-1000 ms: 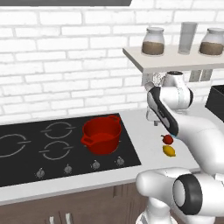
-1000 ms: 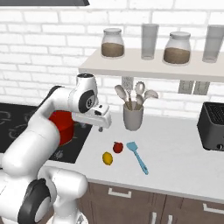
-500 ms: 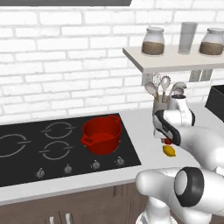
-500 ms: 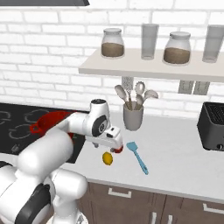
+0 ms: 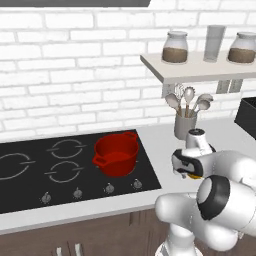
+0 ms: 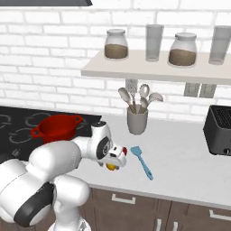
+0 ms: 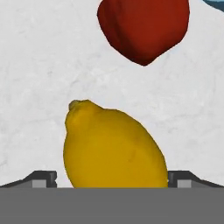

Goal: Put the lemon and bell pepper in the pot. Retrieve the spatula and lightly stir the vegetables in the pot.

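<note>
The gripper (image 7: 112, 181) is down at the white counter (image 6: 189, 162), its fingers spread with the lemon (image 7: 113, 148) sitting between them; actual contact cannot be confirmed. The bell pepper (image 7: 143, 28) lies just beyond the lemon, apart from it. The light-blue spatula (image 6: 141, 161) lies near the lemon, on its toaster side. The red pot (image 5: 116, 153) stands on the cooktop (image 5: 30, 170), well apart from the lemon.

The white counter (image 6: 189, 167) carries the lemon (image 7: 113, 146), bell pepper (image 7: 142, 28), spatula (image 6: 142, 161) and utensil crock (image 6: 137, 121).
</note>
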Controlling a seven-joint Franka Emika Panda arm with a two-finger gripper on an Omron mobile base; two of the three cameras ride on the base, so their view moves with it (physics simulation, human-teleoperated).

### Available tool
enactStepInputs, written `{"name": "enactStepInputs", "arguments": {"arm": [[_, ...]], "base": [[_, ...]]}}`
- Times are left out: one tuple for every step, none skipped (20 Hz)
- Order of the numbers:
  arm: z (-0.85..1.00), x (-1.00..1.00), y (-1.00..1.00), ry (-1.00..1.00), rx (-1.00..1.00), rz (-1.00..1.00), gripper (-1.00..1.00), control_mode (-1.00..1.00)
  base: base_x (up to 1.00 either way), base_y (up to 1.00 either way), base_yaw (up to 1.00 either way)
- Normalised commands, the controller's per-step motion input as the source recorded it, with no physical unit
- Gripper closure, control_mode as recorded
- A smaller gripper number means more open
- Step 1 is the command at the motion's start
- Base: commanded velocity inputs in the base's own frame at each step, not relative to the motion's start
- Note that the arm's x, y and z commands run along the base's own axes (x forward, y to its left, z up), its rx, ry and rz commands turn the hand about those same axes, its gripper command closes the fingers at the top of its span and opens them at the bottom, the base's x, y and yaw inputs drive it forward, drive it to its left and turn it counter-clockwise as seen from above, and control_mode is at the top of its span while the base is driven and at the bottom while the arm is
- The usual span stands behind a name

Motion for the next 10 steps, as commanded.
{"name": "enactStepInputs", "arguments": {"arm": [[-0.36, 0.29, -0.08, 0.00, 0.00, 0.05, -1.00, -1.00], [-0.31, 0.31, 0.00, 0.00, 0.00, 0.04, -1.00, -1.00], [-0.21, 0.29, 0.00, 0.00, 0.00, 0.03, -1.00, -1.00], [-0.20, 0.29, 0.00, 0.00, 0.00, 0.03, -1.00, -1.00], [-0.05, 0.27, 0.00, 0.00, 0.00, 0.02, -1.00, -1.00], [-0.01, 0.19, 0.00, 0.00, 0.00, 0.05, -1.00, -1.00], [-0.05, 0.17, 0.00, 0.00, 0.00, 0.05, -1.00, -1.00], [-0.06, 0.15, 0.00, 0.00, 0.00, 0.05, -1.00, -1.00], [-0.06, 0.00, 0.00, 0.00, 0.00, 0.04, -1.00, -1.00], [-0.07, 0.00, 0.00, 0.00, 0.00, 0.03, 1.00, -1.00]], "base": [[0.00, 0.00, 0.00], [0.00, 0.00, 0.00], [0.00, 0.00, 0.00], [0.00, 0.00, 0.00], [0.00, 0.00, 0.00], [0.00, 0.00, 0.00], [0.00, 0.00, 0.00], [0.00, 0.00, 0.00], [0.00, 0.00, 0.00], [0.00, 0.00, 0.00]]}}
